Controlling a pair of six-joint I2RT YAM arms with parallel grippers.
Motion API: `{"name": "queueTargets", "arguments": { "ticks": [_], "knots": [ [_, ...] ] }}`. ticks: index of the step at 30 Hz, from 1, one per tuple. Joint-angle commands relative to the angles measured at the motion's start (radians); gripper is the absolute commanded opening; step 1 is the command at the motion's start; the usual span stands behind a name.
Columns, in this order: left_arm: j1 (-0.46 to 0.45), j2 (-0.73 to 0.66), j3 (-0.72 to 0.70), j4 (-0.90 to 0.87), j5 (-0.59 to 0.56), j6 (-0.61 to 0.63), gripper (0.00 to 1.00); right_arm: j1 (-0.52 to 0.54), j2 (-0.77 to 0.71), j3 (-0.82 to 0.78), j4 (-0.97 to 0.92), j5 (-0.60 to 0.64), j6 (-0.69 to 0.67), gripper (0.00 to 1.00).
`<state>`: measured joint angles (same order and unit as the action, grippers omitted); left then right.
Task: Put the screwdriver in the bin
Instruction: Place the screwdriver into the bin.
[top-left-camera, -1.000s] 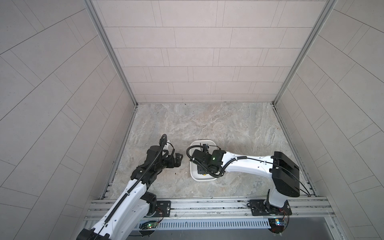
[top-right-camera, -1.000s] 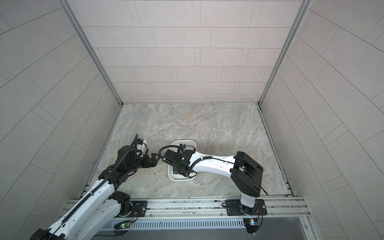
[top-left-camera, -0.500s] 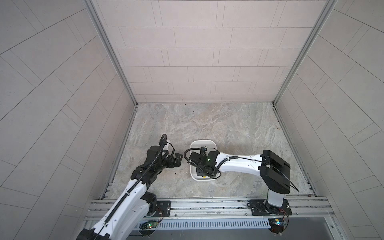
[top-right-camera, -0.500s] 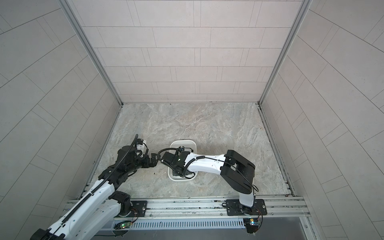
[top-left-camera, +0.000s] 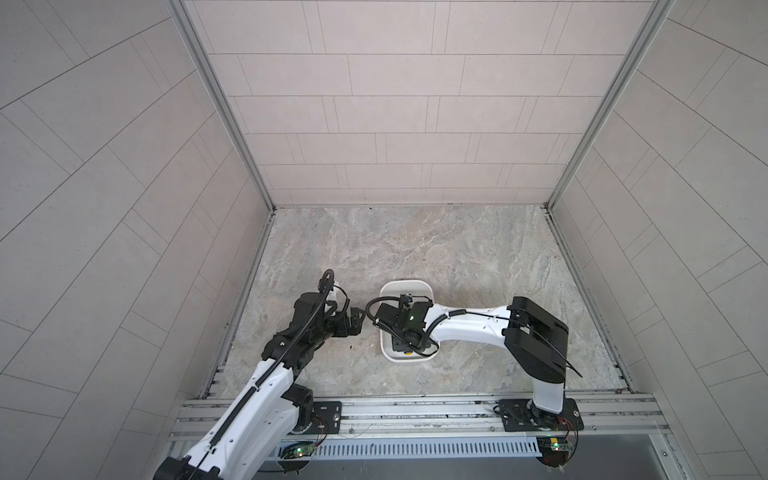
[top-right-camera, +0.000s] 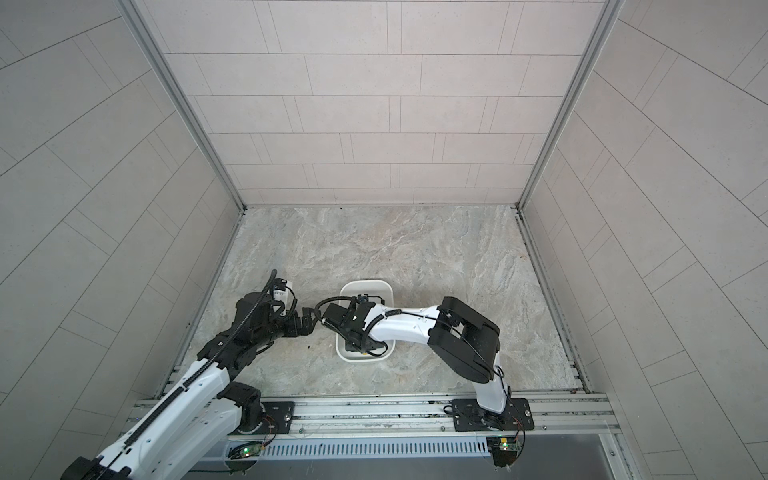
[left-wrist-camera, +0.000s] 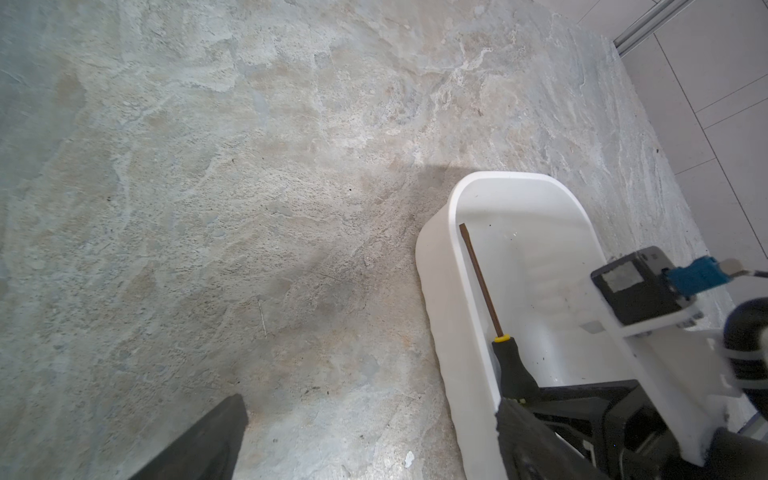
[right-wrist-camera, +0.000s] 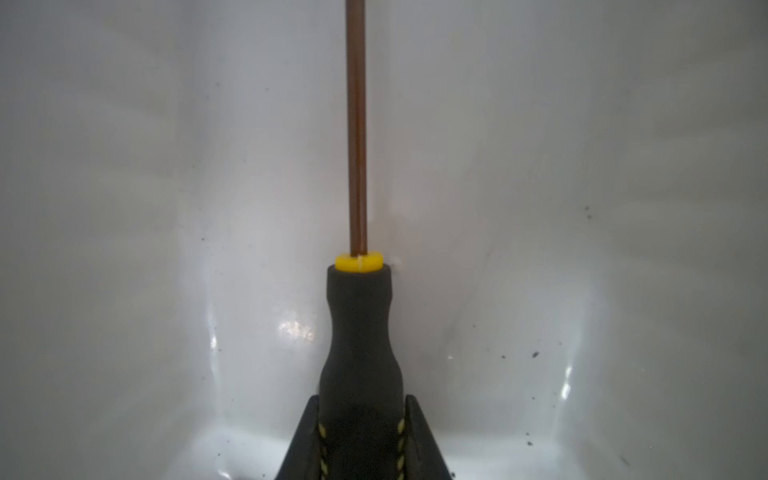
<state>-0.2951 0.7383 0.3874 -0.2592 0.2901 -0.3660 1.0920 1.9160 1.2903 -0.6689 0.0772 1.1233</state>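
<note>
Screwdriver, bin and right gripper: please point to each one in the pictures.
screwdriver (right-wrist-camera: 361, 332), right wrist view, on its black handle.
bin (left-wrist-camera: 503, 178), left wrist view, on its rim.
right gripper (right-wrist-camera: 360, 440), right wrist view, between its fingertips.

No text, label, brand or number can be read anywhere — not on arms, walls or rail — in these views.

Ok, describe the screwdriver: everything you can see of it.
The screwdriver is slim, with a thin brown metal shaft ending in a flat tip, a yellow collar where the shaft enters the handle, and a matte black, waisted handle that looks rubbery. It lies lengthwise inside the white bin, near the middle of its width; whether it rests on the floor cannot be told. The right gripper is shut on the handle's rear part, its black fingers on either side. In both top views the arm hides nearly all of it.
</note>
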Motion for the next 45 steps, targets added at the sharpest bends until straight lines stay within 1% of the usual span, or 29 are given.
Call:
{"name": "queueTargets", "arguments": {
  "ticks": [1, 5, 8, 11, 20, 24, 29, 32, 34, 37, 40, 43, 45],
  "knots": [
    [-0.002, -0.014, -0.012, 0.009, -0.009, 0.011, 1.0, -0.003, 0.023, 0.018, -0.029, 0.012, 0.003, 0.21],
    [-0.002, -0.015, -0.012, 0.008, -0.009, 0.01, 1.0, -0.002, 0.03, 0.026, -0.036, 0.011, 0.0, 0.29],
    [-0.002, -0.015, -0.012, 0.009, -0.006, 0.011, 1.0, -0.003, 0.033, 0.029, -0.038, 0.008, -0.002, 0.37],
    [-0.002, -0.013, -0.012, 0.009, -0.007, 0.01, 1.0, -0.004, 0.033, 0.033, -0.046, 0.006, -0.004, 0.42],
    [-0.002, -0.013, -0.012, 0.008, -0.006, 0.011, 1.0, -0.005, 0.003, 0.089, -0.14, 0.016, -0.042, 0.47],
    [-0.001, -0.012, -0.01, 0.008, -0.007, 0.013, 1.0, -0.009, -0.001, 0.168, -0.243, 0.0, -0.103, 0.48],
    [-0.003, -0.006, -0.005, 0.005, -0.018, 0.012, 1.0, -0.021, -0.049, 0.219, -0.314, -0.026, -0.164, 0.49],
    [-0.002, 0.0, 0.001, 0.0, -0.027, 0.013, 1.0, -0.04, -0.074, 0.27, -0.397, -0.021, -0.23, 0.49],
    [-0.002, 0.004, 0.007, -0.003, -0.036, 0.01, 1.0, -0.054, -0.099, 0.294, -0.432, -0.022, -0.303, 0.49],
    [-0.002, 0.008, 0.022, -0.015, -0.063, 0.017, 1.0, -0.098, -0.181, 0.275, -0.433, -0.024, -0.409, 0.49],
    [-0.002, 0.002, 0.052, -0.039, -0.129, 0.024, 1.0, -0.19, -0.333, 0.18, -0.355, -0.008, -0.482, 0.48],
    [-0.003, -0.019, 0.077, -0.044, -0.234, 0.014, 1.0, -0.327, -0.529, 0.03, -0.202, 0.059, -0.564, 0.48],
    [-0.001, -0.043, 0.081, -0.017, -0.305, 0.011, 1.0, -0.448, -0.674, -0.084, -0.08, 0.119, -0.601, 0.49]
  ]
}}
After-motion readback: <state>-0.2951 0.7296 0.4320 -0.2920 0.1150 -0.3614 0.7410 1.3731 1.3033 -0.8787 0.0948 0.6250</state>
